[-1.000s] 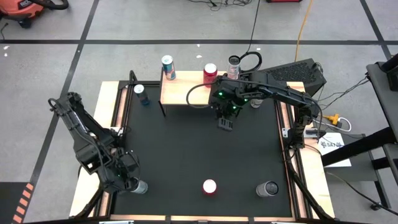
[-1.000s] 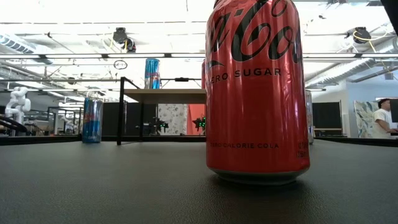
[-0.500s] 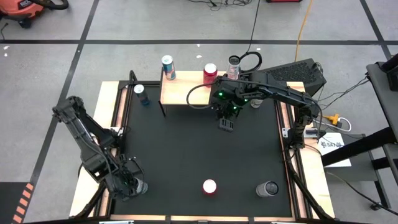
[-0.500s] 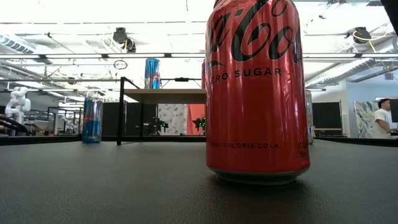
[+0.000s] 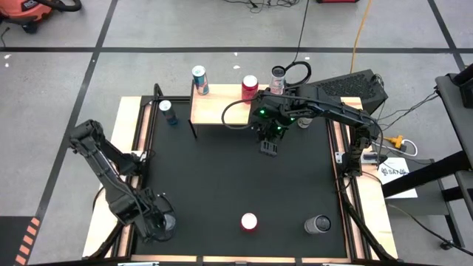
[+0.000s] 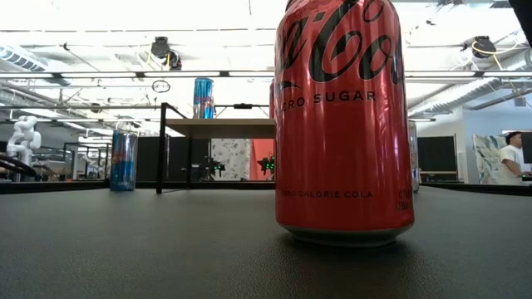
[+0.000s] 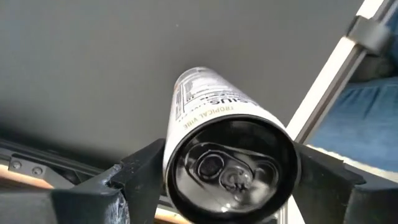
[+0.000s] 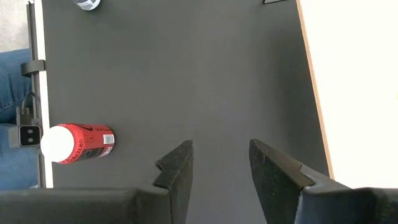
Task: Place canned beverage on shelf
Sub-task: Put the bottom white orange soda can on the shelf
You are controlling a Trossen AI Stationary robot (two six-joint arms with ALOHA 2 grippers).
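Observation:
A white can with a black top stands upright at the table's near left. My left gripper points down over it, open. One finger stands on each side of the can's top, with no contact showing. The shelf, a light-wood board on black legs, stands at the far side and bears a blue-and-white can, a red can and a silver can. My right gripper hangs open above the mat in front of the shelf, with nothing between its fingers.
A blue can stands on the mat left of the shelf. A red cola can and a silver can stand near the front edge; the red one fills the low view. The mat's middle is bare.
My left gripper has sunk and shifted a little toward the table's near edge, tipping until it points straight down over the white can. Its jaws have kept the same width. The can has stayed where it was.

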